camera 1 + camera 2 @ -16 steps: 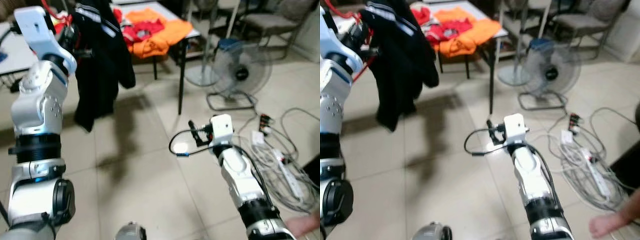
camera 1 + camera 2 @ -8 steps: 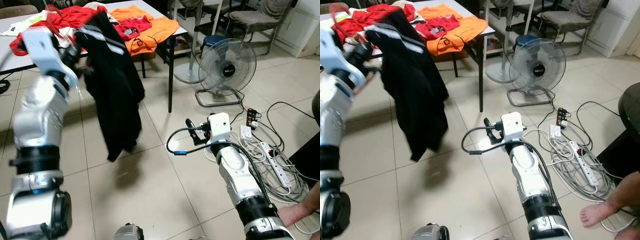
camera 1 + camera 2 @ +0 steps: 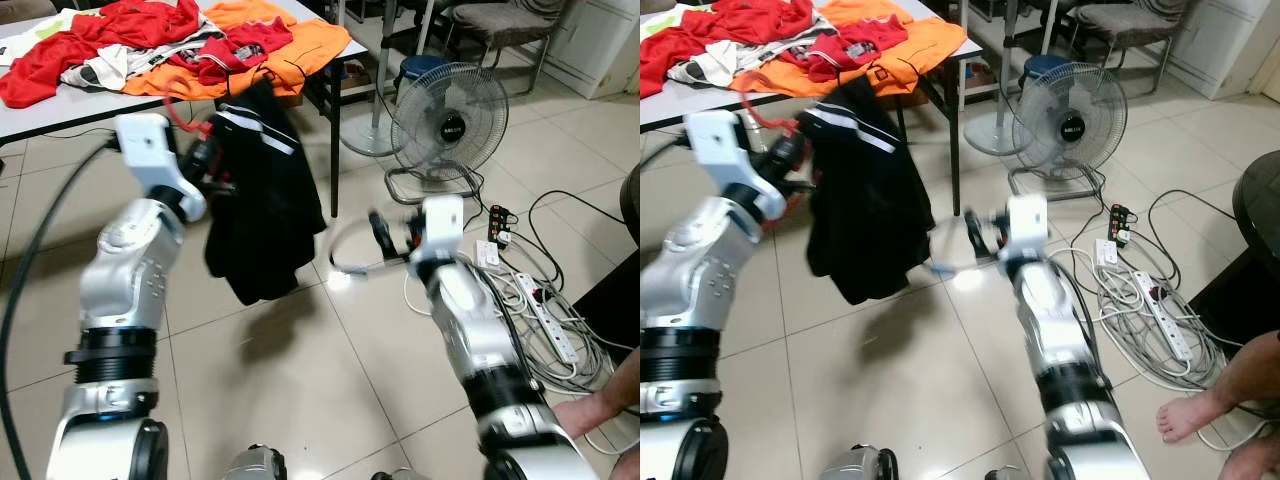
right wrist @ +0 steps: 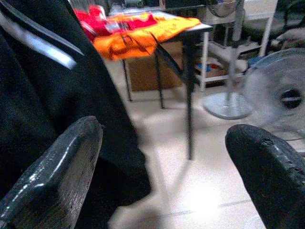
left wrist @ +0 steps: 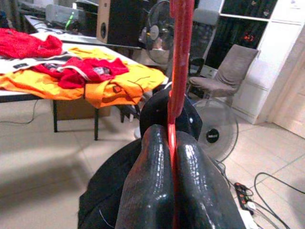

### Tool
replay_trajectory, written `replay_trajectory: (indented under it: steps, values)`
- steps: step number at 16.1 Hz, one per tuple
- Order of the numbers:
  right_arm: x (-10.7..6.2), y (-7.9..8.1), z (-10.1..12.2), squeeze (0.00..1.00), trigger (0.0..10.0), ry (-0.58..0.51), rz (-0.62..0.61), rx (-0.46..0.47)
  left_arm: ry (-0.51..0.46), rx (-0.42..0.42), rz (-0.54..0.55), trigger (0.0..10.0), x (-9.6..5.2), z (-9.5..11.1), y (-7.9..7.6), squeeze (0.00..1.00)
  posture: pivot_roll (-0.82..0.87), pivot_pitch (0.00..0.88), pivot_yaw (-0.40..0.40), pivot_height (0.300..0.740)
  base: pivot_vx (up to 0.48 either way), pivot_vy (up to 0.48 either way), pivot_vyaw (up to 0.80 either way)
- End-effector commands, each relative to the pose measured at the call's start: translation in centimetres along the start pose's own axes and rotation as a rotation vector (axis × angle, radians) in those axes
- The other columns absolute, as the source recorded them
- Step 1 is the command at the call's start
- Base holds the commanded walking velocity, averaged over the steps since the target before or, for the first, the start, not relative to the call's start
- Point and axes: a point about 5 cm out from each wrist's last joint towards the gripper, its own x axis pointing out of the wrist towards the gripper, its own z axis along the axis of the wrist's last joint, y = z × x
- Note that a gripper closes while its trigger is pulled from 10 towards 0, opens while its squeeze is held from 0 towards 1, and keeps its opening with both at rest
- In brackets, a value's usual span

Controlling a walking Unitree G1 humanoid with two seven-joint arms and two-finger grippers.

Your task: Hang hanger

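Between left fingers (image 5: 157, 191) — red hanger (image 5: 180, 57) (black jacket (image 3: 262, 200) on it).

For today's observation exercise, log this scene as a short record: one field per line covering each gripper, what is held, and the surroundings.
left gripper: shut on red hanger
garment: black jacket hanging from the hanger
right gripper: open, empty, facing the jacket
table: red and orange clothes piled on top
floor: standing fan, power strip with cables
person: bare foot at lower right

A white table (image 3: 60, 105) bears red and orange clothes (image 3: 180, 45); fan (image 3: 447, 125) and cables (image 3: 545, 320) on the tiled floor (image 3: 300, 380).
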Motion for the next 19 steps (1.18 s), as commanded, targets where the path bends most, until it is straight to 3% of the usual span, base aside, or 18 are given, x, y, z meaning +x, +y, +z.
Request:
replay_trajectory:
  steps: [1, 3, 8, 12, 19]
  values:
    - [0.4, 0.5, 0.6, 0.00, 10.0, -0.001, 0.020, 0.070, -0.073, 0.046, -0.041, 10.0, -0.1, 1.5, -0.9, 0.00, 0.01, 0.042, 0.029, 0.740, 0.000, 0.000, 0.00]
    - [1.0, 1.2, 1.1, 0.00, 10.0, 0.028, 0.103, 0.087, -0.067, 0.094, -0.093, 10.0, -0.1, 1.3, -1.6, 0.00, 0.02, 0.044, 0.026, 0.740, 0.000, 0.000, 0.00]
    - [0.4, 1.0, 0.6, 0.00, 10.0, 0.112, 0.205, 0.076, -0.059, 0.104, -0.092, 10.0, 0.2, 0.9, -0.7, 0.00, 0.01, 0.048, 0.027, 0.740, 0.000, 0.000, 0.00]
    - [-1.1, -0.7, 1.7, 0.00, 10.0, 0.164, 0.371, 0.024, -0.005, 0.194, -0.129, 10.0, 1.1, 0.3, 1.3, 0.00, -0.01, 0.049, 0.035, 0.740, 0.000, 0.000, 0.00]
    - [-2.0, -0.4, 1.3, 0.00, 10.0, 0.211, 0.436, 0.012, -0.051, 0.258, -0.361, 10.0, 2.0, 1.5, -1.1, 0.00, -0.01, 0.050, 0.044, 0.740, 0.000, 0.000, 0.00]
